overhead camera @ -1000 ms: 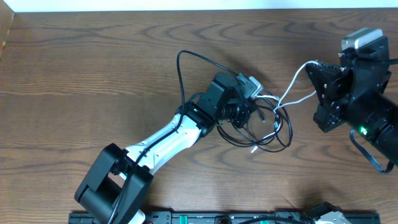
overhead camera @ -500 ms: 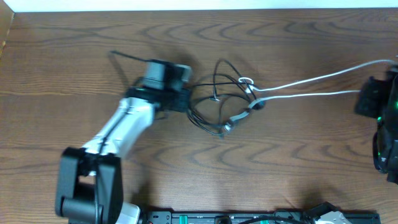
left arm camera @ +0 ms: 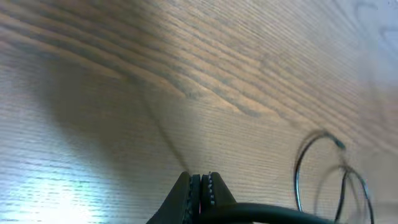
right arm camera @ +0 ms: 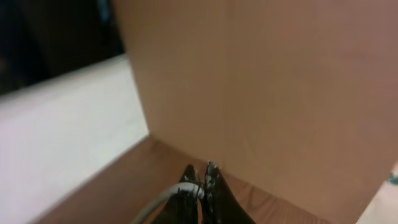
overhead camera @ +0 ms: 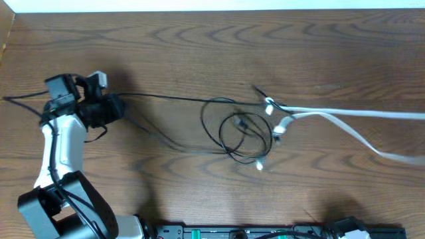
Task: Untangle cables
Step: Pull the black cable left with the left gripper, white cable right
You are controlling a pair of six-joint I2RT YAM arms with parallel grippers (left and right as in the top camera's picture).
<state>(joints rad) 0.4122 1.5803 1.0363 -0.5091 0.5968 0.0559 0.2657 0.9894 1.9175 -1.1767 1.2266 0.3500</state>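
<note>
Dark brown wood-grain surface [overhead camera: 199, 40] fills the overhead view, with a pale strip [overhead camera: 199, 5] along its far edge and a black rail [overhead camera: 232, 233] along its near edge.

One robot arm shows from above: the left arm [overhead camera: 63, 143], white and black, stands at the far left of the surface. Its jaws point right and are pressed together on a thin black cord [overhead camera: 172, 99]. That cord runs in a taut, nearly straight line from the jaws to the middle of the surface. In the left wrist view the two fingertips meet with no gap, low over the wood, and a black loop [left arm camera: 298, 171] lies ahead to the right.

At mid-surface sits the tangle [overhead camera: 242, 133]: several overlapping black loops, with small pale plug ends at its right and lower edges. How many separate black cords make up the loops cannot be told.

A thin white cord [overhead camera: 358, 113] leaves the right side of the tangle as two strands. Both stretch to the right edge of the overhead view, the nearer one sagging lower.

The right arm is outside the overhead view. Its wrist camera shows its jaws pinching the white cord [right arm camera: 165, 200], in front of a light wooden panel [right arm camera: 261, 81].
</note>
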